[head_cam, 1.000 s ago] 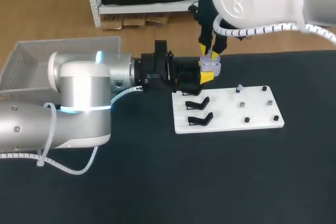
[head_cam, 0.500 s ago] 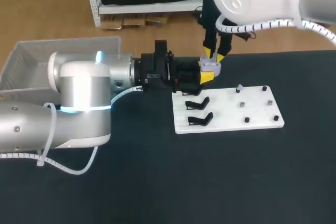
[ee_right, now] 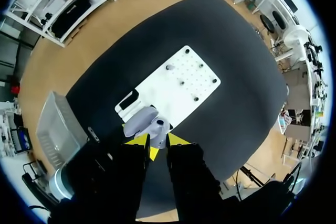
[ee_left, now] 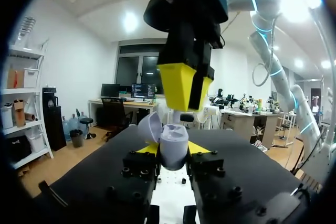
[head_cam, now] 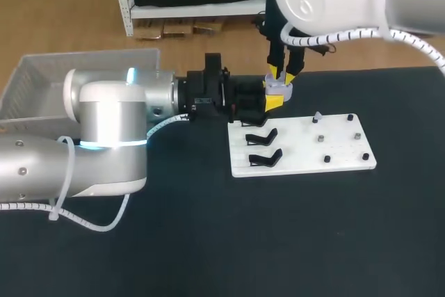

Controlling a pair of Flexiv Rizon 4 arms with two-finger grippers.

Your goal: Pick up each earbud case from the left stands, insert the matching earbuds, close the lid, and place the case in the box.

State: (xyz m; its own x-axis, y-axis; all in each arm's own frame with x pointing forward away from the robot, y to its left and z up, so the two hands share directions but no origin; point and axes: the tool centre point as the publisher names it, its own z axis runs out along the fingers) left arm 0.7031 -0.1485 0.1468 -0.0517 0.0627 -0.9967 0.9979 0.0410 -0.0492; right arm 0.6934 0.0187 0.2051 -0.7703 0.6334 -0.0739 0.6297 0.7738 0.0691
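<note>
The left pincer (ee_left: 173,149) is clamped on the open lavender earbud case (head_cam: 279,88) and holds it above the far left corner of the white stand board (head_cam: 306,158) on the desk (head_cam: 243,241). The right pincer (head_cam: 283,74) hangs over the same corner, higher than the case, with its fingers narrowly parted.

Black table (head_cam: 208,241), white pegboard (head_cam: 300,155)

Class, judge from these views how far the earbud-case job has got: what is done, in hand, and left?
Done: the case is off the stands, lid open. In hand: the left gripper grips it; the right gripper holds an earbud just above. Left: insert the earbuds, shut the lid and put it in the box, where no case shows.
</note>
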